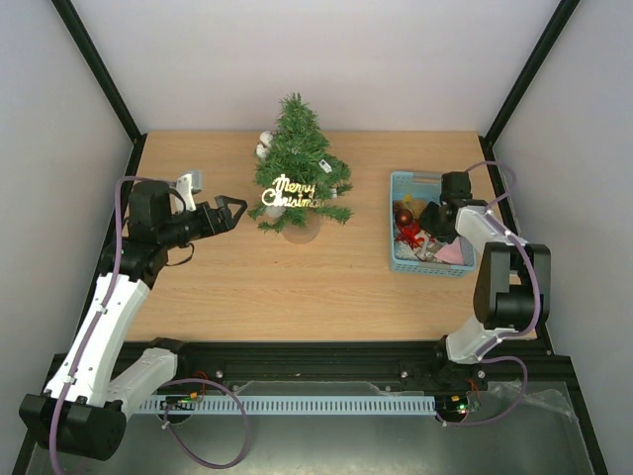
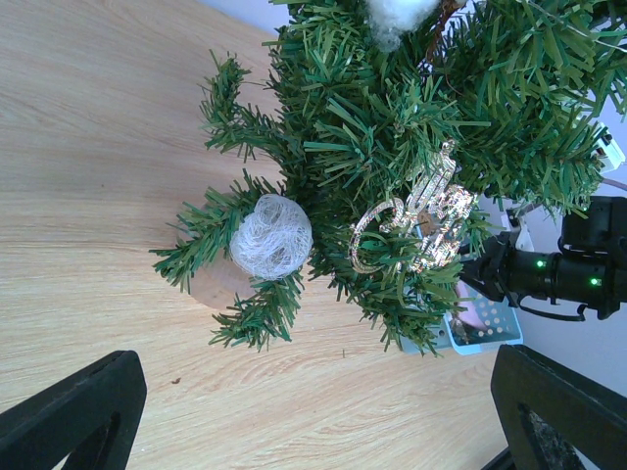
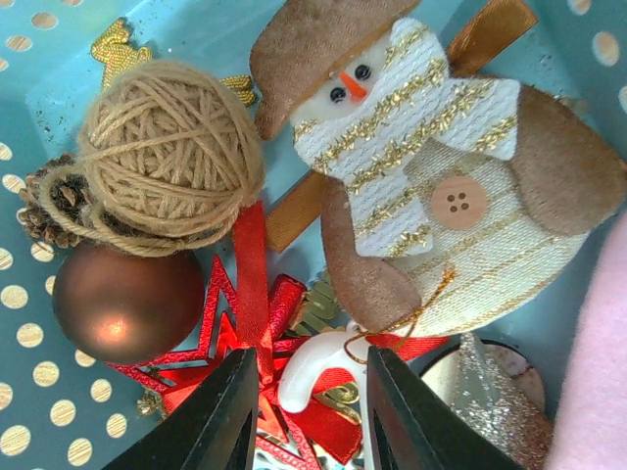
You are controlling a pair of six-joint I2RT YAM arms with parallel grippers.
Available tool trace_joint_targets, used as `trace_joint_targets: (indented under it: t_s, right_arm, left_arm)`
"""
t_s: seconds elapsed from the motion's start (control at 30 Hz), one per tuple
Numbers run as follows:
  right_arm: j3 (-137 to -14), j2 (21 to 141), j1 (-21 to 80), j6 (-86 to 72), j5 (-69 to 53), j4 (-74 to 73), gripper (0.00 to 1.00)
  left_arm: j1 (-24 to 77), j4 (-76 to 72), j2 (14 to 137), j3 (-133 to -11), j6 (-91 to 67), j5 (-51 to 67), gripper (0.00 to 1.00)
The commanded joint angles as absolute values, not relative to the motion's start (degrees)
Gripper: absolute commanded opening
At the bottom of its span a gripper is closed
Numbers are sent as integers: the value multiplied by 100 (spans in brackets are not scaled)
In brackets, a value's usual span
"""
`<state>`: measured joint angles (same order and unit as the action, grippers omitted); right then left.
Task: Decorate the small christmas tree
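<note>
Right gripper (image 3: 312,357) fingers are seen closest, positioned inside the light-blue basket (image 1: 394,228) at the right side of the table (image 1: 297,287). Its jaws are held partly apart over a white-and-red candy cane (image 3: 306,377); contact with it cannot be confirmed. A snowman figure (image 3: 441,196), a twine ball (image 3: 171,157), a brown bauble (image 3: 127,304) and a red star (image 3: 220,343) are packed around it. The small christmas tree (image 1: 297,178) is set upright at mid-table toward the rear, left of the basket and apart from it. A gold "Merry Christmas" sign (image 1: 292,192) and a white fluffy ball (image 2: 271,236) are hung on its branches. The left gripper (image 1: 235,208) is held just left of the tree, jaws spread wide and pointed at it.
</note>
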<state>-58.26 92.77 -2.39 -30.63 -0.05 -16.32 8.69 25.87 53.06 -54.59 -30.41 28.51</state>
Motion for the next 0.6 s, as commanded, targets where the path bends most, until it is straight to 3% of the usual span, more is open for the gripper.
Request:
trace_joint_targets:
  t_s: [0.0,0.57]
  right_arm:
    - [-5894,9451,-255,-3268,-180,-1670,31]
    - [-5952,9171,-271,-3180,186,-1870,31]
  left_arm:
    - [831,2523,5308,-5449,-3014,2947,99]
    - [773,2501,5319,-5425,-2979,3036,99]
